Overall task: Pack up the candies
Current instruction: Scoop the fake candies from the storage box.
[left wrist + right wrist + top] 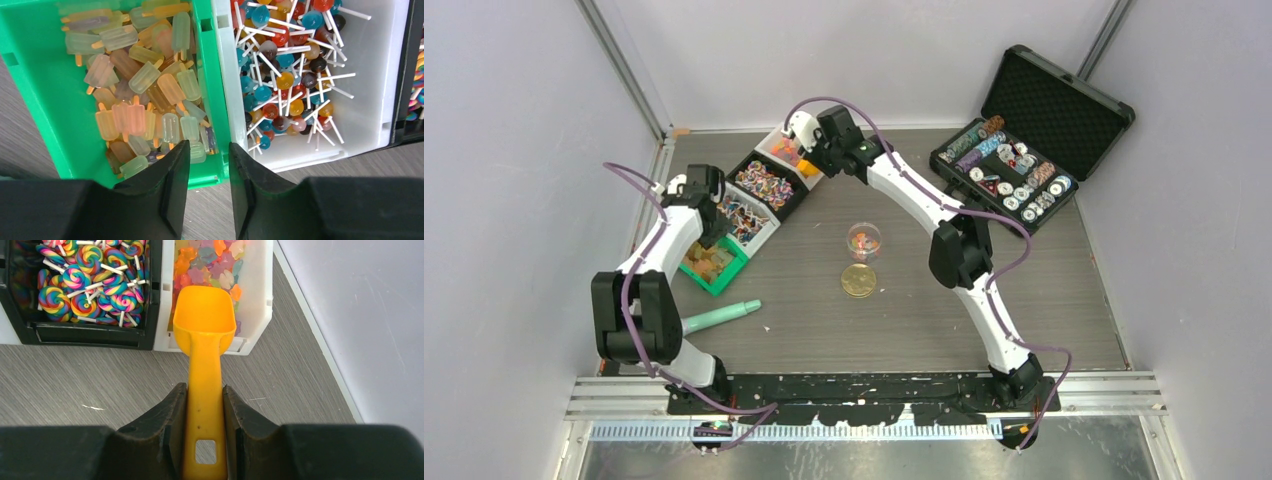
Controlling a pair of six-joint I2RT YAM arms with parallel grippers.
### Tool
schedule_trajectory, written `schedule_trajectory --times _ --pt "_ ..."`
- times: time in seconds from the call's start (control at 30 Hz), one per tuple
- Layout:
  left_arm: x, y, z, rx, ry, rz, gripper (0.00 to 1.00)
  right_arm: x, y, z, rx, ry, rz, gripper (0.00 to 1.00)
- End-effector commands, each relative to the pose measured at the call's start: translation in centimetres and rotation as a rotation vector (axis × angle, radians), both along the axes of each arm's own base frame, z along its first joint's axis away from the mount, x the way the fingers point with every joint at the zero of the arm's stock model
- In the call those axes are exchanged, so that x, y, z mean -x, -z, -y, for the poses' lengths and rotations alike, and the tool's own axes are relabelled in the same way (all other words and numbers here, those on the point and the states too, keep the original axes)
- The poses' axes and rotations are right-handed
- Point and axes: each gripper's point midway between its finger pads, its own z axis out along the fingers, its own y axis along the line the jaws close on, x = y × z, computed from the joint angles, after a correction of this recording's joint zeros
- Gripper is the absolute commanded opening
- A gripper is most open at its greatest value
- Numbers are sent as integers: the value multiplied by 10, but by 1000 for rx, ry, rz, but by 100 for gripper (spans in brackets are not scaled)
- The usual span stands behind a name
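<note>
My right gripper (205,390) is shut on the handle of the orange scoop (205,320). Its empty bowl hovers over the near edge of a white bin (260,305) of small orange, pink and yellow candies (210,260). Beside it a black bin holds striped swirl lollipops (85,280). My left gripper (209,150) is open and empty, above the near wall between a green bin (40,100) of golden and pale popsicle candies (140,90) and a white bin of ball lollipops (285,65). A clear round jar (863,241) with a few candies stands mid-table.
A flat gold disc (858,281) lies just in front of the jar. A teal tube-shaped object (724,317) lies near the left arm. An open black case of poker chips (1014,165) sits at the back right. The bins form a diagonal row at the back left.
</note>
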Motion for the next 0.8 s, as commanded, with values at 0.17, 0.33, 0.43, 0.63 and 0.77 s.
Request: schedule_trajectory --times 0.17,0.33,0.43,0.63,0.77 --pt "-1 18 4 52 10 -52 33 -13 -10 -13 -59 -9 39 0" --pt "1 21 6 58 18 -56 32 -19 -6 -18 -78 -4 45 0" --pt "1 23 7 63 36 -70 31 -17 1 -24 -84 -5 37 0" --pt "3 26 9 67 55 -83 30 -26 5 -26 -105 32 59 0" --pt "2 26 12 80 76 -80 28 -30 13 -31 -140 55 55 0"
